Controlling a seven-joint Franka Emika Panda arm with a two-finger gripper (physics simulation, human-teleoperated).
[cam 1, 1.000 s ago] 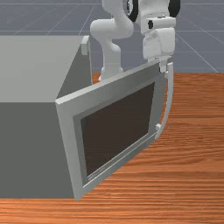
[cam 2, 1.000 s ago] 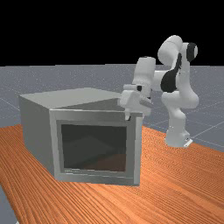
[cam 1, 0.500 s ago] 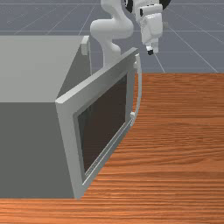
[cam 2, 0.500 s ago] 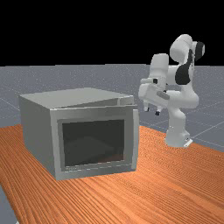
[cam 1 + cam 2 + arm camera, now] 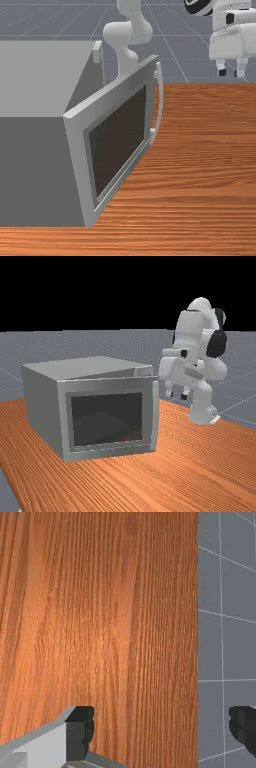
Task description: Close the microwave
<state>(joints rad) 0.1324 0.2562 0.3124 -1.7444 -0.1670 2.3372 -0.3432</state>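
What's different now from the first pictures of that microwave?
The microwave's door has swung closer to its body but remains ajar. The gripper, now open, has left the door's top edge for the front view's right. The body stayed put.

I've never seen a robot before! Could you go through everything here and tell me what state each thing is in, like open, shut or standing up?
Microwave: upright on the table, not closed.
Door: partly open, swung out from the body.
Handle: attached to the door, ungripped.
Window: dark.
Gripper: open, empty, clear of the door.
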